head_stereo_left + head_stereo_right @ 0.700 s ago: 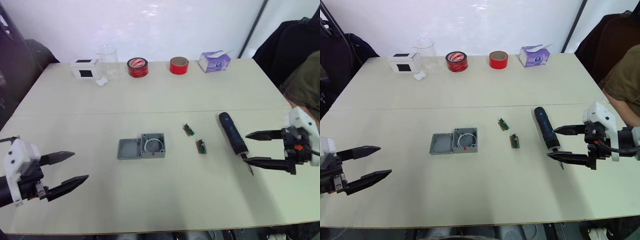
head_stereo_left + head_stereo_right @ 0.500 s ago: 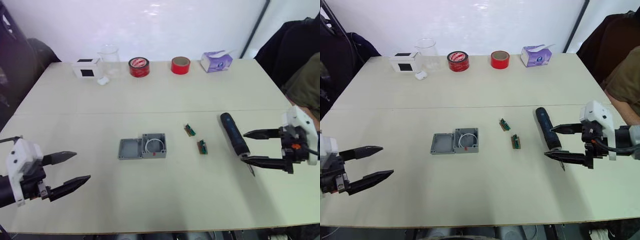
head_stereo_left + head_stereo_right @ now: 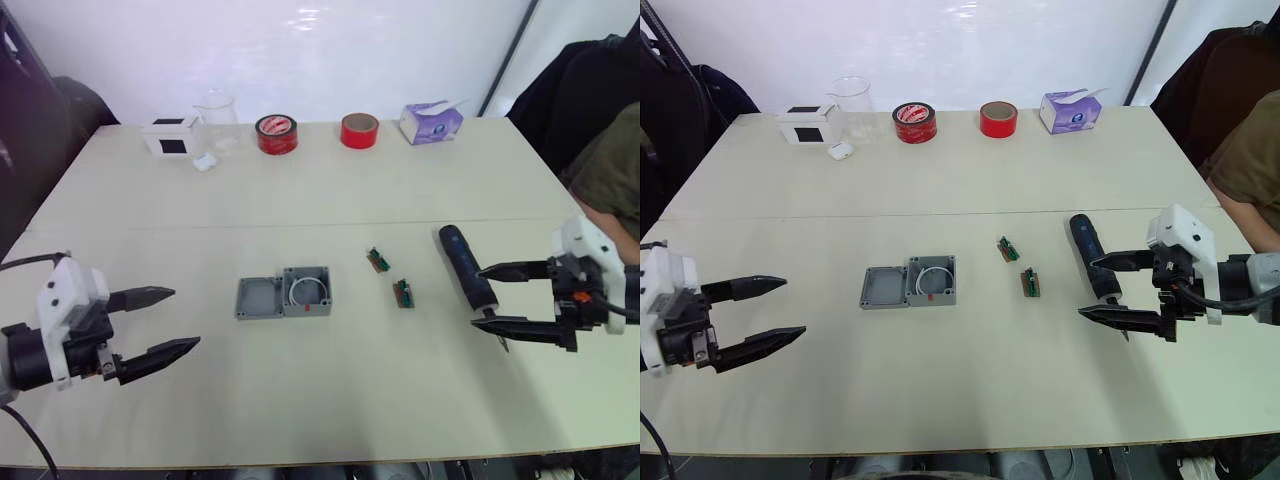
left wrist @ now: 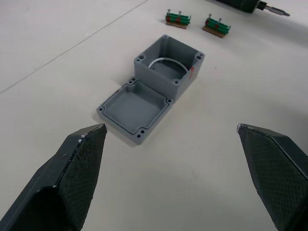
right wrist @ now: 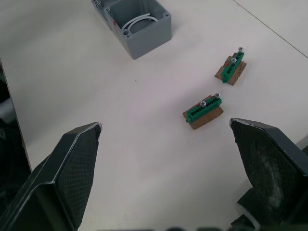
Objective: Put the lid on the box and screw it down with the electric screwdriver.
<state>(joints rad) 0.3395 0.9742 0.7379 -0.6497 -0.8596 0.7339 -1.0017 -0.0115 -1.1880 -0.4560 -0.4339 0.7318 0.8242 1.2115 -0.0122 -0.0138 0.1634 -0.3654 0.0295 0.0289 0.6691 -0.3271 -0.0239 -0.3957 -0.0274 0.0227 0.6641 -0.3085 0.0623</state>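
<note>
Lid [image 3: 259, 297] and box [image 3: 306, 290] sit side by side and touching near the middle of the pale table [image 3: 320, 180], the lid on the box's left, hollow side up. We see both as grey moulded plastic with screw holes at the corners; the box is deeper, holds a curl of white wire and carries a small red mark on its near wall. To its right lie two small green terminal blocks [image 3: 402, 292] on brown bases, their screws plain to see. Further right lies the electric screwdriver [image 3: 465, 267], a thick dark cylinder; our right gripper [image 3: 492, 297] hovers with its black fingers spread wide around the tool's near end, partly hiding the thin bit. Our left gripper [image 3: 166, 323] hangs open over bare table, left of the lid and apart from it
</note>
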